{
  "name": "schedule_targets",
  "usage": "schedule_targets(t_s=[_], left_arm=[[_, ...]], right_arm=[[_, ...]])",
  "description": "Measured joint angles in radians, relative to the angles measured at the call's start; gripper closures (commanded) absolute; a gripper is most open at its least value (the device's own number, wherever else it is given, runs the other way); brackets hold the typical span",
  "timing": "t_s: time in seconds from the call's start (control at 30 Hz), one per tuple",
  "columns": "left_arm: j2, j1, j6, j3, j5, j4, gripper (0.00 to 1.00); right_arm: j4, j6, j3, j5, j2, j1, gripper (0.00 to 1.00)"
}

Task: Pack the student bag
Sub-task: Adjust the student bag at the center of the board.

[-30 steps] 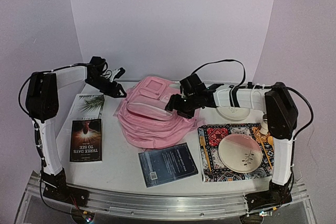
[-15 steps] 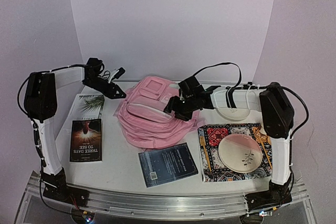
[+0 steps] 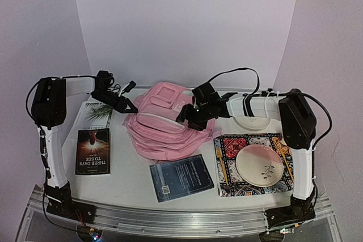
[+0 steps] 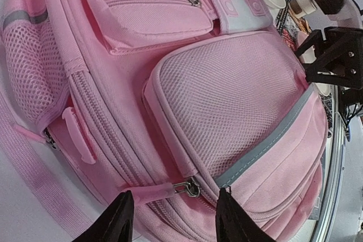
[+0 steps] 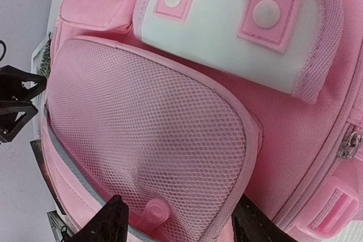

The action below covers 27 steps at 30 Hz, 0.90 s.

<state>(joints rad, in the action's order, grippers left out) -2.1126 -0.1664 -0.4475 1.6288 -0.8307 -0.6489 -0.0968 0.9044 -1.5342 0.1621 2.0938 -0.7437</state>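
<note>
The student bag (image 3: 161, 126), a soft pink backpack, lies flat mid-table with its front pockets up. My left gripper (image 3: 129, 107) is at the bag's left edge. In the left wrist view it is open (image 4: 173, 219), its dark fingertips (image 4: 122, 216) on either side of a pink zipper pull (image 4: 150, 194) without clamping it. My right gripper (image 3: 182, 118) hovers over the bag's right side. In the right wrist view it stands open (image 5: 181, 225) above the mesh pocket (image 5: 153, 134), with a pink pull tab (image 5: 152, 216) between the fingers and untouched.
Two books lie at the left: a black one (image 3: 93, 150) and one with a palm leaf (image 3: 97, 113). A dark blue book (image 3: 181, 177) is in front of the bag. At the right, a patterned mat (image 3: 227, 145) carries a plate (image 3: 260, 164); a white bowl (image 3: 252, 121) sits behind it.
My left gripper has dropped and come closer to the bag's left edge. The right gripper has shifted slightly left over the bag. The bag has not moved.
</note>
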Motion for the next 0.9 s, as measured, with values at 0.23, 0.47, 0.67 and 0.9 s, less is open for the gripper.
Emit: schedule_targets(t_s=[0.23,0.47,0.67,0.9], left_arm=[[-0.043,0.004,0.01,0.023,-0.011,-0.006,0.48],[-0.06,0.009,0.024,0.053,0.013,-0.006,0.42],[-0.087,0.029,0.048,0.093,0.033,-0.006,0.4],[-0.088,0.036,0.055,0.084,-0.014,-0.002,0.42]], right_arm=[[0.0,-0.002,-0.004,0.006,0.001,0.0,0.39],[0.0,-0.007,-0.007,0.01,0.002,0.0,0.39],[0.0,-0.01,-0.018,0.015,0.01,0.0,0.39],[0.001,-0.013,-0.024,0.018,0.018,0.0,0.39]])
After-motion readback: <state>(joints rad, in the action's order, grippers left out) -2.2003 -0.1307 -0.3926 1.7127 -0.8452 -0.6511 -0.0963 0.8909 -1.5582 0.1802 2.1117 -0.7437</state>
